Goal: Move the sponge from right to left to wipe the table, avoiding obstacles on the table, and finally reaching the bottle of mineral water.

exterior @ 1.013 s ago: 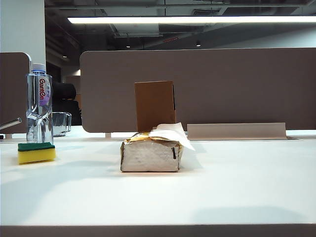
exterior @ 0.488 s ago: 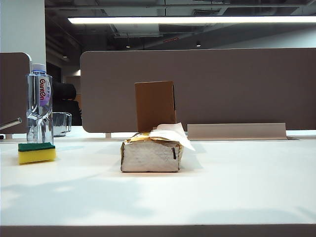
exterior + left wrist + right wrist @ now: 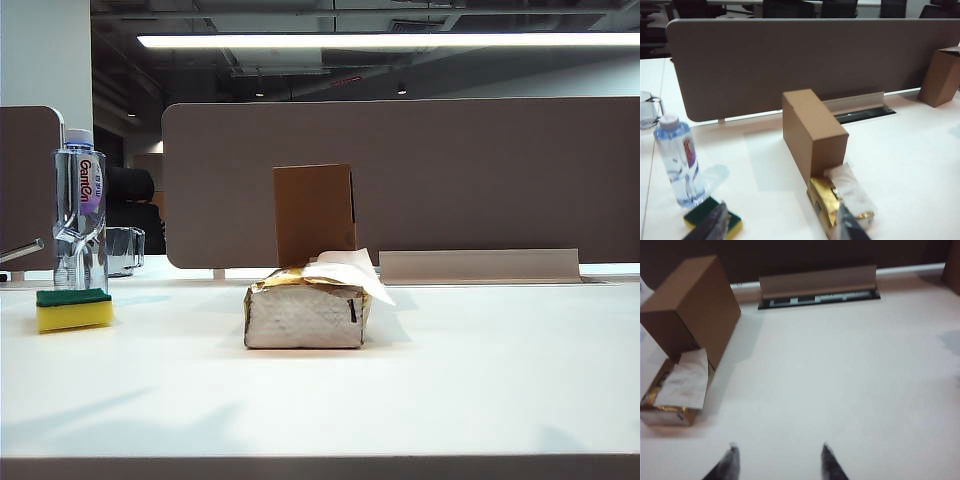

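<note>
Your small yellow foam sponge with the dark green scouring top (image 3: 74, 310) lies flat at the far left of the wide white table (image 3: 470, 380), directly in front of the tall clear plastic water bottle with the white cap and red lettering (image 3: 79, 210); whether the 2 touch, you cannot tell. In the left wrist view the sponge (image 3: 711, 218) sits below the left gripper (image 3: 777, 226), close under 1 of its 2 dark fingertips, and the jaws stand spread with nothing between them. The silvery tissue pack with the gold top (image 3: 306, 311) rests mid-table, well apart from the sponge, with the upright brown cardboard box (image 3: 314, 213) just behind it. A short clear glass cup (image 3: 124, 250) stands behind the bottle. The right gripper (image 3: 778, 460) hangs over bare tabletop to the right of the tissue pack (image 3: 672, 392), far from the sponge, fingers apart and empty.
</note>
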Controlling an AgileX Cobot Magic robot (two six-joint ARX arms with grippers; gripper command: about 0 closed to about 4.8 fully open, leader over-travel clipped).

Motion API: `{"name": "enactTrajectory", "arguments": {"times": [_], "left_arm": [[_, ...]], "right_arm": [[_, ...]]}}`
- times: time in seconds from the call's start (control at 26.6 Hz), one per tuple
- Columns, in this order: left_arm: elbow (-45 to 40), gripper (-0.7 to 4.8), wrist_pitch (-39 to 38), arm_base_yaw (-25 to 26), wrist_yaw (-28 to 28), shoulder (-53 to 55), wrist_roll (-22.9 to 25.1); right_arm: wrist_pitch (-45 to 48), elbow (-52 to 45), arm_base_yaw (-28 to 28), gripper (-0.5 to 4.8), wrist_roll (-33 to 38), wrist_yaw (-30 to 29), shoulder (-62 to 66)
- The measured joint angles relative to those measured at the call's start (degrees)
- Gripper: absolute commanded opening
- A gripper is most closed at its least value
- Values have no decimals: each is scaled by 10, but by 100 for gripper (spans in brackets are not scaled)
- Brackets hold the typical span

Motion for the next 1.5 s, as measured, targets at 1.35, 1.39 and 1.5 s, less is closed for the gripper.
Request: {"name": "enactTrajectory", "arguments": {"times": [1.35,1.39,1.5], "left_arm": [[-285,183,51,1,-78,-281,-24],[-291,181,56,1,-84,-282,-24],[-316,181,76,1,-94,-281,-24]], "right_arm": [[141,-201,-2,175,43,16,-153],[143,-202,-2,175,43,17,-153],[162,-212,-2,175,43,17,-153]]}}
